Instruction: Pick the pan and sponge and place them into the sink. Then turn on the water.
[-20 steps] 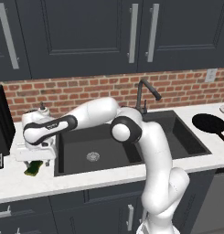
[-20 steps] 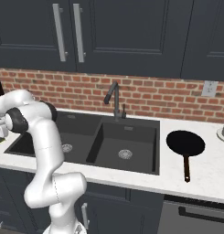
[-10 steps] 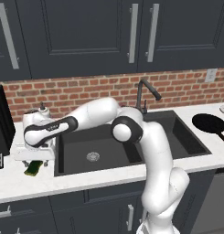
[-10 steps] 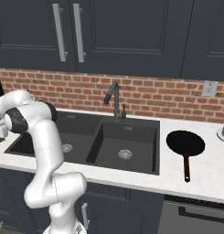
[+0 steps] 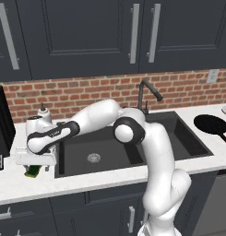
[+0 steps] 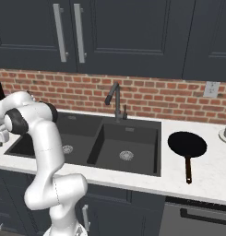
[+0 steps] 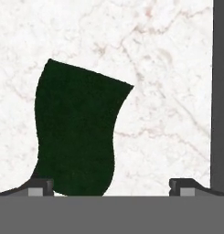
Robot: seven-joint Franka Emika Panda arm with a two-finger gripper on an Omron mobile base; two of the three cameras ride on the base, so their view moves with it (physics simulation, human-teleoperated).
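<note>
Hovering over the small dark green rectangular sponge (image 7: 76,130), the fingers (image 7: 111,187) stand wide and empty. The sponge lies on the white marble worktop (image 7: 168,68) just left of the dark grey double-basin sink (image 5: 133,150). In the hand view its long axis runs up the picture, and it sits off-centre — toward the left fingertip, not midway. Against the picture a second back, the hand looks slightly lower — nothing else differs

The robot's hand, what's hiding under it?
The dark green sponge lies flat on the white marble counter right below the open gripper. In the left base view the hand covers just the far edge of the sponge, so most of it peeks out.
</note>
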